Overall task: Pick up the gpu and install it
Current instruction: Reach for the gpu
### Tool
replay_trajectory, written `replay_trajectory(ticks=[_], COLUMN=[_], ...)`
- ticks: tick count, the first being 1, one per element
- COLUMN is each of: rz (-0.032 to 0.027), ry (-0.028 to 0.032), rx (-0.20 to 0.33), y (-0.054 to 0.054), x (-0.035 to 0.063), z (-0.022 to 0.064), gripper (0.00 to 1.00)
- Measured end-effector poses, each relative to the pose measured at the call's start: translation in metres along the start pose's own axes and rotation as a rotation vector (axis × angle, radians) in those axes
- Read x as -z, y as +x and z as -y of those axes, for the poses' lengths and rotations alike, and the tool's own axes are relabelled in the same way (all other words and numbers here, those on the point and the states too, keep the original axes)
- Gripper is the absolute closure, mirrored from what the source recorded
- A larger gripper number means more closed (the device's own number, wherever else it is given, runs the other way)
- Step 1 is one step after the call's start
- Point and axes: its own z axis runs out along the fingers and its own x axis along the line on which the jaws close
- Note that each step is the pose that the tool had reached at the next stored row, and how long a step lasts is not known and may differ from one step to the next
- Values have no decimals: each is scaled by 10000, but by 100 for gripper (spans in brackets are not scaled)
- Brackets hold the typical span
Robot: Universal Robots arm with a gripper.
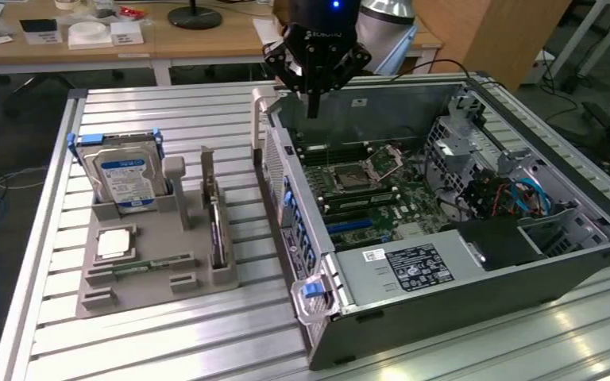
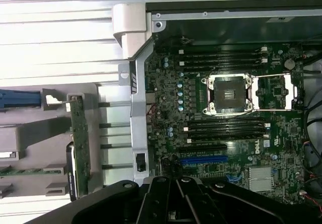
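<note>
Slatted metal table (image 1: pixel 178 349), open case (image 1: pixel 475 290), gpu (image 1: pixel 216 234) in tray (image 1: pixel 146 295), end effector (image 1: pixel 313 101) closed empty above, desks (image 1: pixel 178 41) behind

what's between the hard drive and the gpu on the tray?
Exterior view: a gray upright post of the tray stands between the hard drive and the gpu.

An open dark grey metal computer tower (image 1: pixel 443 305) is laid on its side on a slatted aluminium table (image 1: pixel 156 353), and a green motherboard (image 2: pixel 166 108) with a square silver processor socket (image 2: pixel 229 94) is exposed inside it. At the exterior view's left of it, a silver hard drive with a blue-white label (image 1: pixel 125 176) is stood upright and a slim green memory stick (image 1: pixel 152 266) is laid flat in a grey plastic parts holder (image 1: pixel 146 298).
</note>
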Motion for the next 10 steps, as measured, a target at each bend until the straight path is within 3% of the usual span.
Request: replay_trajectory(ticks=[10], rz=[0], ry=[0], rx=[0], y=[103], x=[1], z=[8], gripper=[89])
